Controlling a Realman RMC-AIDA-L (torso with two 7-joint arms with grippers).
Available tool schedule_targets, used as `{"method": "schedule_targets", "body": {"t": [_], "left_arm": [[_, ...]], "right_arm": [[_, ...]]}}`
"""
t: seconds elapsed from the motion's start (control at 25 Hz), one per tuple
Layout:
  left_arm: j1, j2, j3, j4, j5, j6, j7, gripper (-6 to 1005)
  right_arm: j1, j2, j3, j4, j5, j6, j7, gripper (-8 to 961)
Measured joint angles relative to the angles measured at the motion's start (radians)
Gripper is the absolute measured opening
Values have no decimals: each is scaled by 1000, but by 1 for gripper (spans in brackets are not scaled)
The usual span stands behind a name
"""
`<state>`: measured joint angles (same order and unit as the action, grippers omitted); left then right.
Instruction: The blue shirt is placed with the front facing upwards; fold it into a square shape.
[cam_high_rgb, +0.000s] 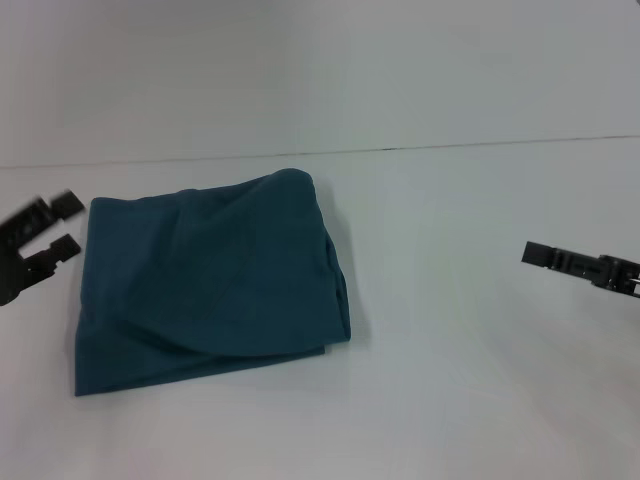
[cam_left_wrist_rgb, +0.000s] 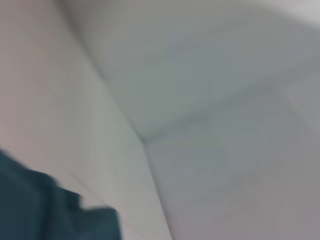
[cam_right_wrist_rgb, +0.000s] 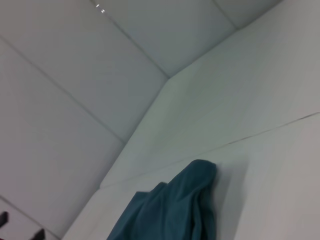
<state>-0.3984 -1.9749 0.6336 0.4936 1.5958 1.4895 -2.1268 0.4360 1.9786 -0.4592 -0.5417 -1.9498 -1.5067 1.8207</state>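
The blue shirt (cam_high_rgb: 210, 285) lies on the white table as a rumpled, roughly square folded bundle, left of centre in the head view. No lettering shows on it. My left gripper (cam_high_rgb: 62, 226) hovers just off the bundle's left edge, open, with nothing between its fingers. My right gripper (cam_high_rgb: 545, 256) hangs far to the right, well apart from the cloth. In the left wrist view a corner of the shirt (cam_left_wrist_rgb: 50, 210) shows. The right wrist view shows the shirt's (cam_right_wrist_rgb: 170, 210) raised fold.
The white table (cam_high_rgb: 470, 350) spreads around the bundle, and a thin seam (cam_high_rgb: 400, 148) runs across it behind the shirt. White panelled walls (cam_right_wrist_rgb: 100, 75) stand beyond.
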Motion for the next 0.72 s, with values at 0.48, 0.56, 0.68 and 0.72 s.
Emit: {"method": "schedule_targets", "body": {"t": [0.48,0.56,0.68,0.72], "left_arm": [[33,-36,4,158,182,240,445,921],[41,-40,0,160,210,224,424,920],[59,-46,-9,149,237,189,369,919],[68,-54,-9,151,239,194,371,919]], "right_arm": [[32,86,-70,-75,8,-117,-435,646],[36,98,-70,-89,10,-137,-442,646],[43,105,-83,-80,7,-163,-437,646],[45,106,-98,-71,6,-175,-439,646]]}}
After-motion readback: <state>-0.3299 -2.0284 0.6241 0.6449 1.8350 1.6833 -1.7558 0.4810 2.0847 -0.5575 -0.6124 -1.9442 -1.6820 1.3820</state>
